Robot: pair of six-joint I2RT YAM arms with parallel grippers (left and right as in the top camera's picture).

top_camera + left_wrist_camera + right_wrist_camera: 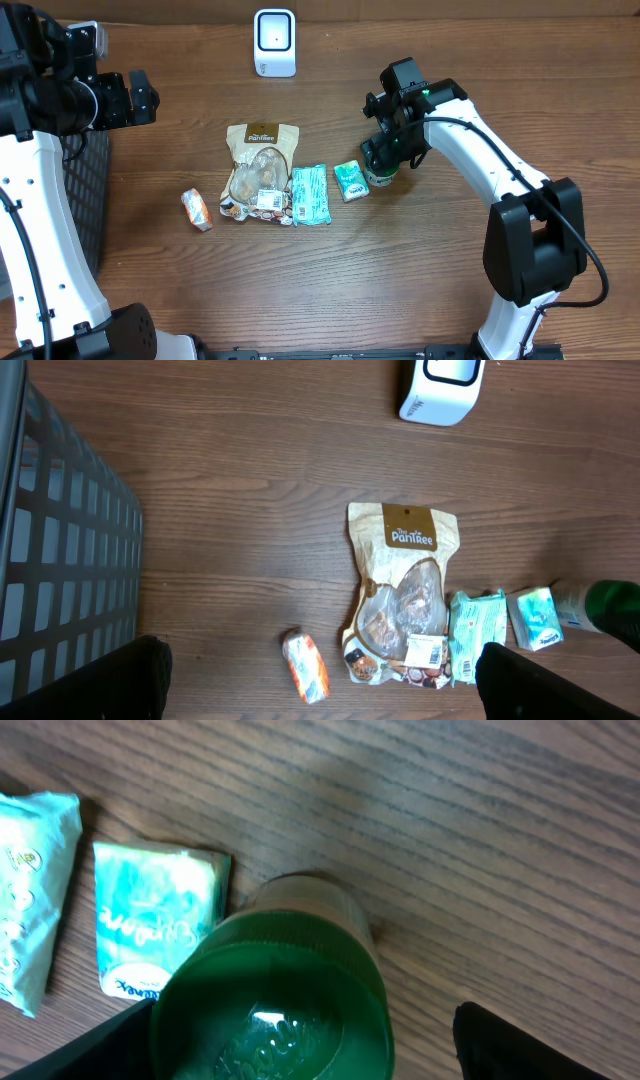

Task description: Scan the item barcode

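A green-capped bottle [270, 1005] stands upright on the wood table, right of a small teal packet [155, 925]. My right gripper [300, 1035] hangs straight over the bottle with one finger on each side of the cap; a gap shows between the cap and the right finger [520, 1045], so the jaws are open. From overhead the bottle [381, 177] sits under the right gripper [385, 160]. The white scanner [274, 42] stands at the table's far edge. My left gripper [322, 655] is open and empty, high above the left side of the table.
A brown PanTree snack bag [260, 170], a long teal pack [310, 194] and an orange packet [196, 210] lie in a row left of the bottle. A grey mesh basket [60, 560] stands at the table's left edge.
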